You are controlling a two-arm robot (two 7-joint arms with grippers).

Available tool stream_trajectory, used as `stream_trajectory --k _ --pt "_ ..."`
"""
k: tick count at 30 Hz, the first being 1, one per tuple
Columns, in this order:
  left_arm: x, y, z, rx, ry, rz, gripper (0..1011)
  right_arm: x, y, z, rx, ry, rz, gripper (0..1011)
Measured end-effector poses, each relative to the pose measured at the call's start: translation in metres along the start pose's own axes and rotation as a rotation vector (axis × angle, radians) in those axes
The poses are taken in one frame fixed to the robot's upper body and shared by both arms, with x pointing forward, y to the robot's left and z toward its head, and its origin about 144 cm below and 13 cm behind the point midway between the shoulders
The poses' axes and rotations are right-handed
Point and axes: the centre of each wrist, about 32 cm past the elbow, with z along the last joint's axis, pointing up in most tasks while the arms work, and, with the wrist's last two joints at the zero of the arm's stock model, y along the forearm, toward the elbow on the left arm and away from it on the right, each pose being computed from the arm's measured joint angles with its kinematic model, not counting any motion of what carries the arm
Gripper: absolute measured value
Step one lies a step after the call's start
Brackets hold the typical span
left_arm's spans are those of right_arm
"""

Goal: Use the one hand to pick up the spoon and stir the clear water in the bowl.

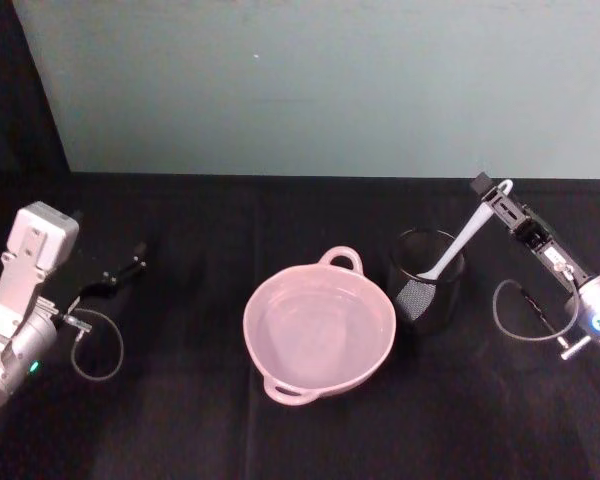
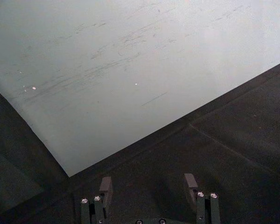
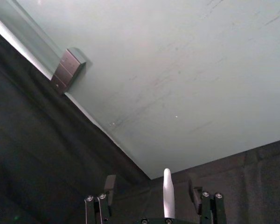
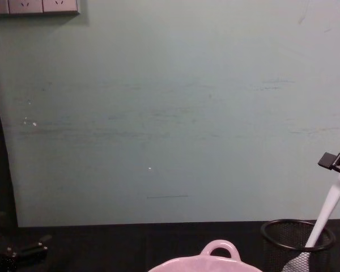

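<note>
Black table (image 1: 180,420): spoon (image 1: 460,243) handle inside spread right end effector (image 1: 491,188).

You can read no text here. The white label (image 1: 556,259) on the right gripper (image 1: 491,187) is too small to make out.

Light is soft and even with no single source to be made out, and the pale wall (image 1: 330,90) behind the bowl (image 1: 318,335) is the brightest area, while the black tabletop (image 1: 180,420) around the bowl stays dim and swallows almost every shadow. The bowl's pink rim and water carry a mild sheen without hard glare. Right of the bowl, the white spoon (image 1: 458,245) shines against the dark mesh cup (image 1: 427,280).
</note>
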Motion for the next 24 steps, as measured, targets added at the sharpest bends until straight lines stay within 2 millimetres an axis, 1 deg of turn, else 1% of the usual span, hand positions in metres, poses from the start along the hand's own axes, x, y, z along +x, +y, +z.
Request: stream_trajectory --k 3,7,8,9,11,14,15,16,17,19,20,21,23,24 --pt "0.0 0.0 0.0 0.0 0.0 0.0 1005 0.0002 0.0016 -0.0009 0.006 0.006 0.004 937" --pt "0.0 0.0 0.0 0.0 0.0 0.0 1005 -0.0006 0.0038 -0.0024 0.008 0.018 0.008 823" --pt "0.0 0.0 0.0 0.0 0.0 0.0 1005 -0.0008 0.0041 -0.0024 0.008 0.019 0.009 823" --pt "0.0 0.0 0.0 0.0 0.0 0.0 1005 -0.0009 0.0042 -0.0025 0.008 0.019 0.01 772" --pt "0.0 0.0 0.0 0.0 0.0 0.0 1005 -0.001 0.0045 -0.0026 0.007 0.02 0.01 734" --pt "0.0 0.0 0.0 0.0 0.0 0.0 1005 -0.0014 0.0044 -0.0024 0.004 0.017 0.008 616" --pt "0.0 0.0 0.0 0.0 0.0 0.0 1005 -0.0016 0.0043 -0.0022 0.004 0.015 0.008 616" --pt "0.0 0.0 0.0 0.0 0.0 0.0 1005 -0.0017 0.0039 -0.002 0.004 0.014 0.007 557" --pt "0.0 0.0 0.0 0.0 0.0 0.0 1005 -0.0016 0.0032 -0.0018 0.003 0.011 0.005 520" --pt "0.0 0.0 0.0 0.0 0.0 0.0 1005 -0.0015 0.0021 -0.0017 0.003 0.009 0.004 473" --pt "0.0 0.0 0.0 0.0 0.0 0.0 1005 -0.0013 0.0013 -0.0017 0.003 0.008 0.002 411" --pt "0.0 0.0 0.0 0.0 0.0 0.0 1005 -0.0012 0.0007 -0.0016 0.003 0.007 0.001 411" --pt "0.0 0.0 0.0 0.0 0.0 0.0 1005 -0.0009 -0.0011 -0.0017 0.004 0.005 -0.004 353" --pt "0.0 0.0 0.0 0.0 0.0 0.0 1005 -0.0008 -0.0023 -0.0016 0.004 0.003 -0.005 289"
